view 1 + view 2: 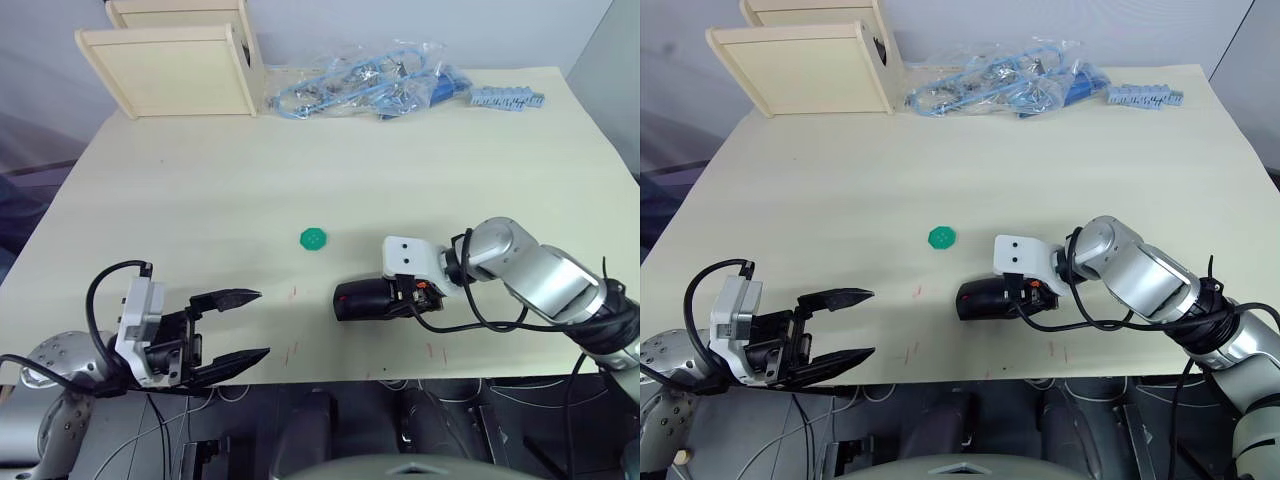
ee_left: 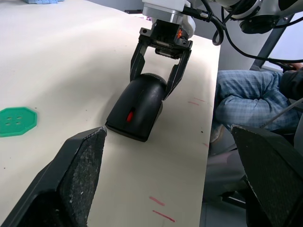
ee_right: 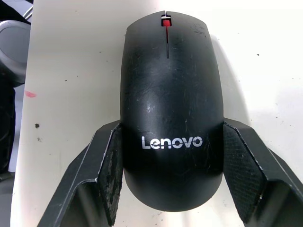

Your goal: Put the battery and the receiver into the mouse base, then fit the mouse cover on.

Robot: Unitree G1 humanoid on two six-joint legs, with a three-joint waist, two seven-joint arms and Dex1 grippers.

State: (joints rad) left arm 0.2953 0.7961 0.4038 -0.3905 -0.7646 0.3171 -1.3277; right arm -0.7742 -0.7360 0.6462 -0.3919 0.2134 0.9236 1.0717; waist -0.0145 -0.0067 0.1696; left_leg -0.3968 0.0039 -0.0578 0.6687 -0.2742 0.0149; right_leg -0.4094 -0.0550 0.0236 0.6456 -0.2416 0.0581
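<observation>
Assembled mouse held at the desk's near edge

The right end effector [image 3: 170, 184] grips the mouse cover [image 3: 170, 109] by its rear sides, both fingers touching it; the cover sits on the mouse base, red scroll wheel [image 3: 165, 21] showing. The left end effector [image 1: 232, 328] hovers open, well apart. A green octagonal disc [image 1: 314, 238] lies on the desk [image 1: 400, 170] nearby.

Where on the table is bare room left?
The middle is bare, between the wooden boxes and bagged cables at the back and the green disc. Crowded near the front edge: mouse between the right gripper fingers, left gripper open.
</observation>
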